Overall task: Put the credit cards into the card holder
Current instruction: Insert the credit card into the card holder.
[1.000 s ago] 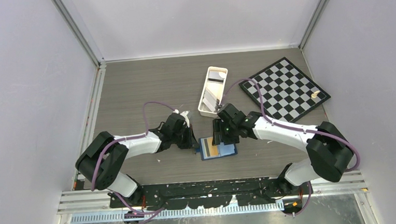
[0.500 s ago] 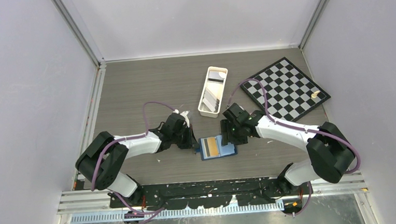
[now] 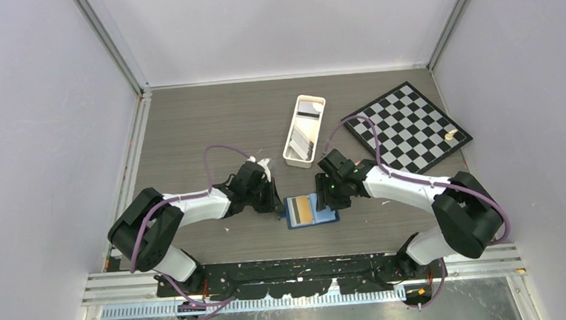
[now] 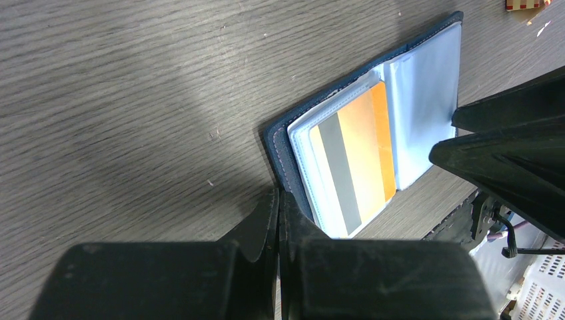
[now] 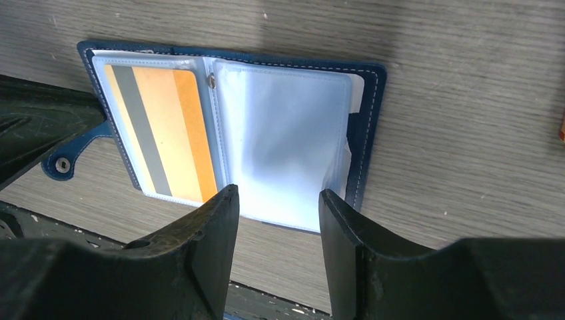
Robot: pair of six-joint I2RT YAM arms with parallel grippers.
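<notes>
The card holder [image 3: 311,211] lies open and flat near the table's front edge, dark blue with clear sleeves [image 5: 283,143]. An orange card with a grey stripe [image 5: 160,133] sits in its left sleeve [image 4: 353,160]; the right sleeve is empty. My left gripper [image 3: 277,205] is shut, its tips [image 4: 280,200] at the holder's outer edge, where the clasp strap [image 5: 63,163] sticks out. My right gripper [image 3: 328,196] hangs open over the near edge of the empty sleeve [image 5: 276,200], holding nothing. More credit cards [image 3: 302,135] lie in the white tray.
The long white tray [image 3: 312,100] stands just behind the holder. A chessboard [image 3: 408,126] lies at the back right with a small pale piece [image 3: 451,134] on it. A red-and-white edge [image 4: 526,4] shows beyond the holder.
My right gripper has shifted slightly to the right over the holder and its jaws have narrowed a little. The left gripper and the holder have not moved.
</notes>
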